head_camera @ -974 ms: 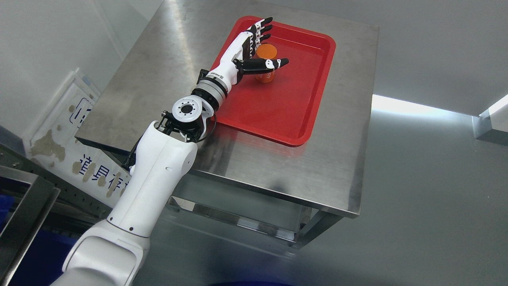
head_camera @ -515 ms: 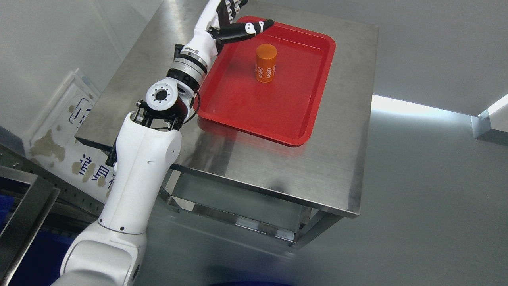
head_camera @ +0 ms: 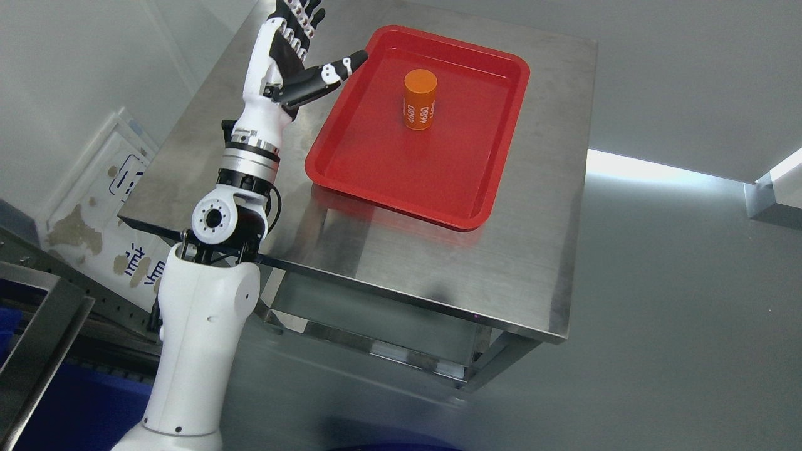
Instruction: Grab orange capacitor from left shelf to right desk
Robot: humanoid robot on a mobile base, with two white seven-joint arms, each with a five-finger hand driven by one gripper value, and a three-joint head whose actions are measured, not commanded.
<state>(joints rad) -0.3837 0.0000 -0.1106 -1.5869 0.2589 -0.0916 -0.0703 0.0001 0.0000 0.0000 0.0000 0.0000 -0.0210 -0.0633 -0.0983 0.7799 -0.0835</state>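
Note:
An orange capacitor [head_camera: 419,99] with white print stands upright in the far half of a red tray [head_camera: 376,181] on the steel desk [head_camera: 489,269]. My left hand [head_camera: 294,47] is raised above the desk's far left part, to the left of the tray and well apart from the capacitor. Its fingers are spread and the thumb points toward the tray's far left corner; it holds nothing. The left arm rises from the lower left. My right arm does not show.
A white sign with blue characters [head_camera: 119,238] leans by the desk's left side. A metal frame edge [head_camera: 37,338] stands at the lower left. A steel ledge corner [head_camera: 777,188] juts in at the right edge. Grey floor surrounds the desk.
My left hand moved away from the capacitor, lifted, and swung left out of the tray to the desk's far left. The capacitor stays standing in the tray.

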